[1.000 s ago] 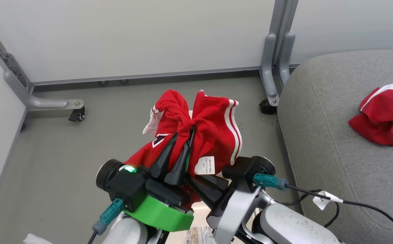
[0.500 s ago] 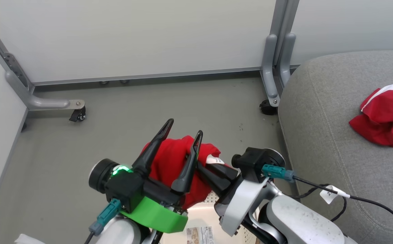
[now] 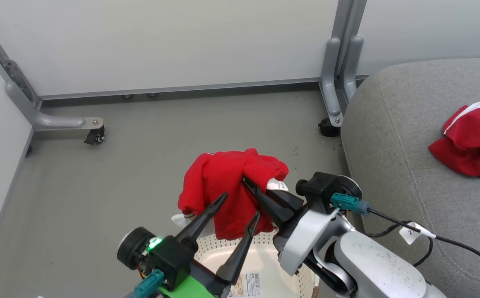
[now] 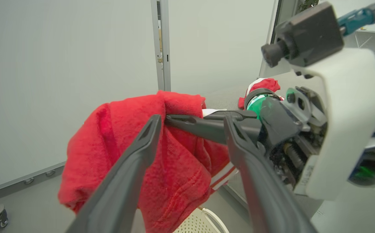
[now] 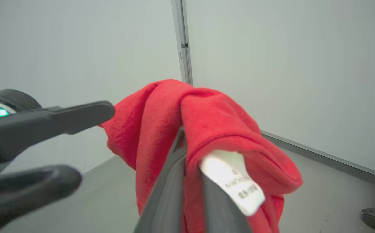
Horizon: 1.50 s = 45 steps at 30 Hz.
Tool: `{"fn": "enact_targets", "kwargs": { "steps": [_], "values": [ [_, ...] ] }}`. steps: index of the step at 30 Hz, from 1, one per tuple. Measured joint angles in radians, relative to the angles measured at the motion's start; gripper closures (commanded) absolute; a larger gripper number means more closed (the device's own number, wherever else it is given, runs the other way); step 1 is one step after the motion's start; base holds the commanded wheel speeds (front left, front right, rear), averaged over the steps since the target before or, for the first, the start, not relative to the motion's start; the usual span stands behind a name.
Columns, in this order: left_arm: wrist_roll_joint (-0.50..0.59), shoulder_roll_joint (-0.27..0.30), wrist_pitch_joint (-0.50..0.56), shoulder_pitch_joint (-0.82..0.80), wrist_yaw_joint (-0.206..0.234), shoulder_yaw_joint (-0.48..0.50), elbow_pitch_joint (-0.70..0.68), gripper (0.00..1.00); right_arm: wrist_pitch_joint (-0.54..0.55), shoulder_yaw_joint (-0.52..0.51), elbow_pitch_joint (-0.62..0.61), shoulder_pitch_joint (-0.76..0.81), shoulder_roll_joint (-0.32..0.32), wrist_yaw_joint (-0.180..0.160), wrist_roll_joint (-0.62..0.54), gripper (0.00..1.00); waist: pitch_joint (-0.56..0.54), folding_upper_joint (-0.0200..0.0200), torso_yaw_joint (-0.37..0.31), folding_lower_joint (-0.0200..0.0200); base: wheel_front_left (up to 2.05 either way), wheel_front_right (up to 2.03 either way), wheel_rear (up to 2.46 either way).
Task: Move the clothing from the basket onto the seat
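Observation:
A red piece of clothing (image 3: pixel 223 182) hangs above the floor, pinched near its white tag (image 5: pixel 232 178) by my right gripper (image 3: pixel 246 181), which is shut on it. My left gripper (image 3: pixel 241 203) stands open just in front of the cloth, its fingers apart and holding nothing. In the left wrist view the cloth (image 4: pixel 126 145) drapes beyond my open fingers (image 4: pixel 142 145), with the right gripper's fingers crossing between them. The cream perforated basket (image 3: pixel 207 246) sits below both grippers at the bottom edge. Another red garment (image 3: pixel 471 140) lies on the grey seat (image 3: pixel 389 145) at the right.
White partition panels close off the back and left, standing on grey legs with castors (image 3: pixel 95 134) (image 3: pixel 329 128). Grey floor lies between them and the basket. A black cable with a white tag (image 3: pixel 414 231) runs from my right wrist across the seat's edge.
My left gripper has opened, let go of the clothing and drawn back toward the bottom of the head view. The garment has sagged and now hangs from the right gripper alone.

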Motion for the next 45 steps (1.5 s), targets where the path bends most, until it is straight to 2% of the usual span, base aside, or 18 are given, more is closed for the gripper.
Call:
{"fn": "enact_targets", "kwargs": {
  "steps": [10,19,29,45],
  "values": [
    [0.008,0.015,0.012,0.015,0.000,-0.023,0.029,0.00,-0.013,-0.012,0.021,-0.005,0.004,0.000,-0.003,1.00,0.020,0.0000,-0.020,0.0000,0.00,0.00,0.00],
    [0.019,0.021,0.006,0.002,0.000,-0.026,0.047,0.00,-0.030,-0.029,0.039,-0.035,0.013,0.000,-0.010,1.00,0.043,0.0000,-0.097,0.0000,0.00,0.00,0.00],
    [0.042,0.027,0.014,-0.052,-0.009,-0.037,0.049,0.00,-0.062,-0.082,0.051,-0.048,0.006,0.000,-0.021,1.00,0.084,0.0000,-0.245,0.0000,0.00,0.00,0.00],
    [0.055,0.061,0.054,-0.114,-0.017,-0.042,0.036,0.00,-0.102,-0.234,0.071,-0.011,0.008,0.000,-0.050,1.00,0.177,0.0000,-0.496,0.0000,0.00,0.00,0.00]
  ]
}}
